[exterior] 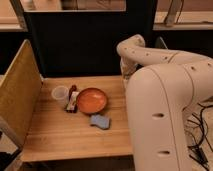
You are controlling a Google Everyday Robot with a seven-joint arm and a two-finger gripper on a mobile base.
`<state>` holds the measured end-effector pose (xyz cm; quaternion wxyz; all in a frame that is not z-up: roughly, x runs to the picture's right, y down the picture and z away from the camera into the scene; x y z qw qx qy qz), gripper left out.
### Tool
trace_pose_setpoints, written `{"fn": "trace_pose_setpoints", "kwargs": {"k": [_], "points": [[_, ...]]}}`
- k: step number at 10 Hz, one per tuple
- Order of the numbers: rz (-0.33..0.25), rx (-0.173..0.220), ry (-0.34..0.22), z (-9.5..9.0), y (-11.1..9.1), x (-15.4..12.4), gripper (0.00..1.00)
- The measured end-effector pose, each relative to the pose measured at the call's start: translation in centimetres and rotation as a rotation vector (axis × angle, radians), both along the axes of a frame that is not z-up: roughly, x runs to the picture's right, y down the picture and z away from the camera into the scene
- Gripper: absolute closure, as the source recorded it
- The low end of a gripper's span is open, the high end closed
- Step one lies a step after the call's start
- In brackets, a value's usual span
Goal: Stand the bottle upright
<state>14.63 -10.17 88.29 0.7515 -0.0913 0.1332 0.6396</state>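
Lying beside the orange dish (92, 100), the bottle (73, 99) sits away from the unseen, closed claw.

- Warm, dim indoor light falls from above onto the table (75, 135), which is less bright than the arm.
- The backdrop (85, 45) is nearly black.
- The arm (165, 95) looms pale, soft-edged and blurred.
- The gripper is out of view.
- The dish (91, 100) shows a faint sheen.
- Everything looks soft and grainy.
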Motion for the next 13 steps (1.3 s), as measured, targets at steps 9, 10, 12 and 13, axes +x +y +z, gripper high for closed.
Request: {"fn": "trace_pose_setpoints", "kwargs": {"k": [9, 10, 12, 13], "points": [[0.023, 0.187, -0.154, -0.3, 1.8, -1.5, 1.00], [0.025, 0.186, -0.152, -0.4, 1.9, -1.3, 0.98], [0.022, 0.184, -0.155, -0.3, 1.9, -1.6, 0.78], [0.022, 0.184, -0.155, -0.3, 1.9, -1.6, 0.69]]}}
